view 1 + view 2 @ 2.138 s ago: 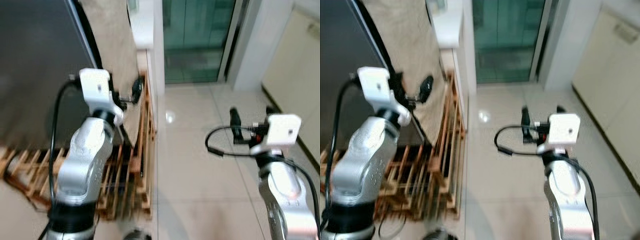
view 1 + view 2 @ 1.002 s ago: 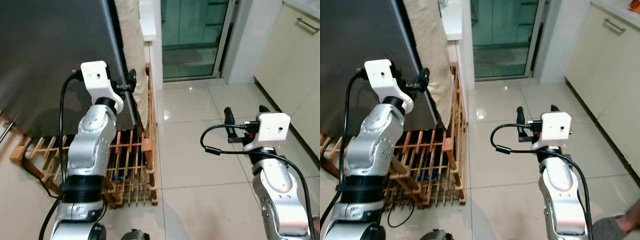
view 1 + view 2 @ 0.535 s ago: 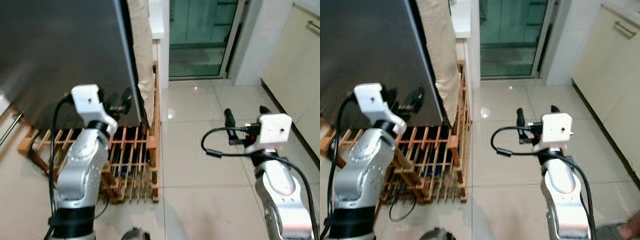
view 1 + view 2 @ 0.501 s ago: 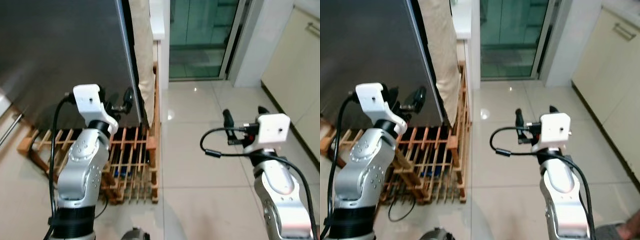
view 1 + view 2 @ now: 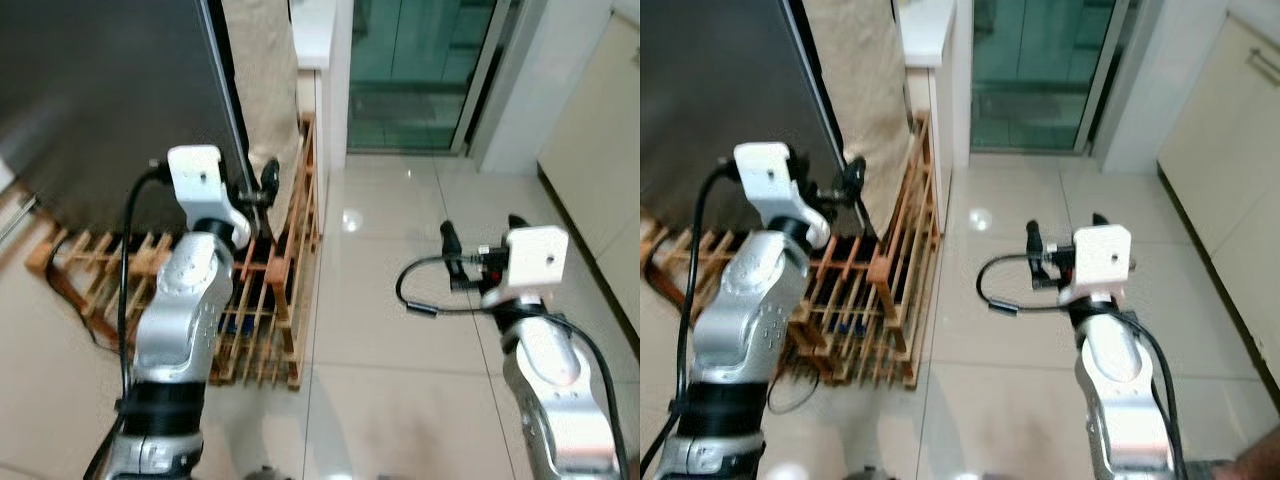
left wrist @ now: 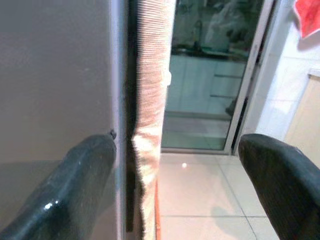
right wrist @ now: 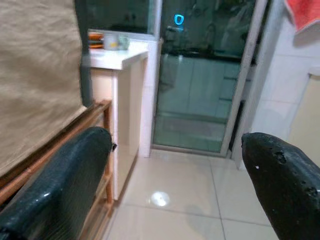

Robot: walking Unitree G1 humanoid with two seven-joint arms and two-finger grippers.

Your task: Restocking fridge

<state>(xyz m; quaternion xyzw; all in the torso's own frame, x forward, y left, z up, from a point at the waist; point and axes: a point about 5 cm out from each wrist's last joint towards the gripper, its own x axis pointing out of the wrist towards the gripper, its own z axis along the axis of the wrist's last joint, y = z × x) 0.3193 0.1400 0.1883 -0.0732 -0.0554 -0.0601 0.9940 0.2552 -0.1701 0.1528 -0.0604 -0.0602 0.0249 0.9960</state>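
Note:
The fridge (image 5: 110, 100) is a tall dark grey body at the upper left, its door closed. My left gripper (image 5: 260, 188) is raised at the fridge's right front edge (image 6: 118, 90), open. In the left wrist view that edge and a hanging beige cloth (image 6: 150, 100) lie between the fingers (image 6: 85, 190), close to one of them. My right gripper (image 5: 481, 232) is held out over the tiled floor, open with nothing between its fingers (image 7: 75, 180).
A wooden wine rack (image 5: 275, 290) stands on the floor under and beside the fridge. Behind it is a white counter (image 7: 117, 57) with cups. A glass sliding door (image 5: 420, 70) lies ahead and cream cabinets (image 5: 600, 140) to the right. Glossy floor tiles (image 5: 380, 330) stretch between.
The camera has swung, shifting the whole scene. My left gripper has moved from in front of the fridge's face to its right edge, by the cloth. The right arm holds its pose.

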